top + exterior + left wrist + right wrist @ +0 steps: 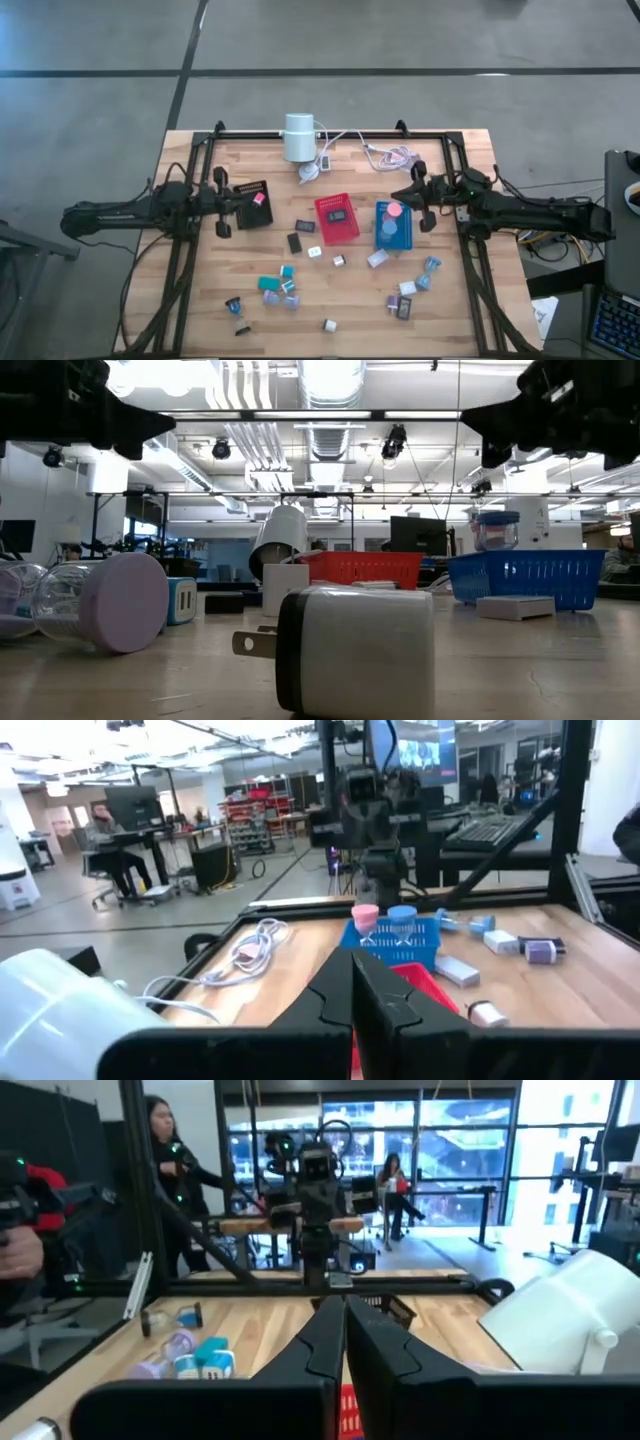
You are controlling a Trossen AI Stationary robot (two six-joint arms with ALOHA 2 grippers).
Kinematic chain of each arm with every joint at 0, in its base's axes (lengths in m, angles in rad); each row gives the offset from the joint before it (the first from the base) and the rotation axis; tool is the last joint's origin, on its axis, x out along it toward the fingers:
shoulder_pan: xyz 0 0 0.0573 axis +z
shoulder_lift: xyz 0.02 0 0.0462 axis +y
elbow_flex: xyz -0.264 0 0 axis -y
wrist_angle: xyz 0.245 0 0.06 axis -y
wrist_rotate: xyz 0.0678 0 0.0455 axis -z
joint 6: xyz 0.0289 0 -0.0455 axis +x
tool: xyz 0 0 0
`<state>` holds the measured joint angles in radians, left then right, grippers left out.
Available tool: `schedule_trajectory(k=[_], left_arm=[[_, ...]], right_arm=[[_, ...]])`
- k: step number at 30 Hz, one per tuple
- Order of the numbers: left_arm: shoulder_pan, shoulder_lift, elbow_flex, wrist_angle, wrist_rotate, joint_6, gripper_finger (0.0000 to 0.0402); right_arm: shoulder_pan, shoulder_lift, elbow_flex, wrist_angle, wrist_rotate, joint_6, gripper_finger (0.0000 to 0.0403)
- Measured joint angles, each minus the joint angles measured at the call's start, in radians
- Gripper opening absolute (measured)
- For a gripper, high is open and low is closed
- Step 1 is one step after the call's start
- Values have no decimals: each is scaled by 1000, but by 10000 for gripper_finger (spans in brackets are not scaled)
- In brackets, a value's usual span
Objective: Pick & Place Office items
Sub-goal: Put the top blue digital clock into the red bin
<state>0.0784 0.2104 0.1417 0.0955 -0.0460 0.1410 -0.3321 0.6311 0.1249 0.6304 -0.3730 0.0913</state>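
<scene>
High view shows the small office items scattered over the near half of the wooden table (180, 150): a cluster of teal and grey blocks (280, 286), a small black clip-like piece (236, 306) near the left front, a white cube (329, 325) at the front edge, and a group of grey, white and teal pieces (408, 294) toward the right front. A black rectangular block (295, 242) and a small white block (314, 252) lie just in front of the red mesh tray (337, 217). A pink round disc (394, 210) sits in the blue mesh tray (392, 227), and a pink piece (259, 199) lies in the black tray (250, 190). In the low view, a white plug adapter (350, 652) lies on its side close to the camera, with a clear cylinder capped by a lilac disc (100, 602) to its left.

Left gripper (222, 205) hangs beside the black tray, fingers pressed together with nothing between them. Right gripper (420, 198) hovers at the far right corner of the blue tray, its fingers likewise closed and empty. Behind the trays stands a white cylinder (298, 137) with white cables (385, 153) coiled beside it. In the right wrist view people (170, 1170) appear in the room beyond the table.
</scene>
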Motion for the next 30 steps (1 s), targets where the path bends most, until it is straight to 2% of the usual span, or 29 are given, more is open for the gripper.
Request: schedule_trajectory(k=[7,12,18,23,30], left_arm=[[1,-73,0,-59,-11,19,1],[1,-88,-1,-88,-11,24,1],[1,-84,-1,-96,-14,65,0],[1,-84,-1,-96,-16,59,0],[2,-84,17,-113,-128,-45,0]], right_arm=[[-2,-70,-96,96,-2,7,13],[-3,-108,-113,79,-2,3,13],[-3,-99,-116,-2,3,-36,13],[-3,-94,-116,2,6,-29,13],[-3,-94,-116,7,12,-14,13]])
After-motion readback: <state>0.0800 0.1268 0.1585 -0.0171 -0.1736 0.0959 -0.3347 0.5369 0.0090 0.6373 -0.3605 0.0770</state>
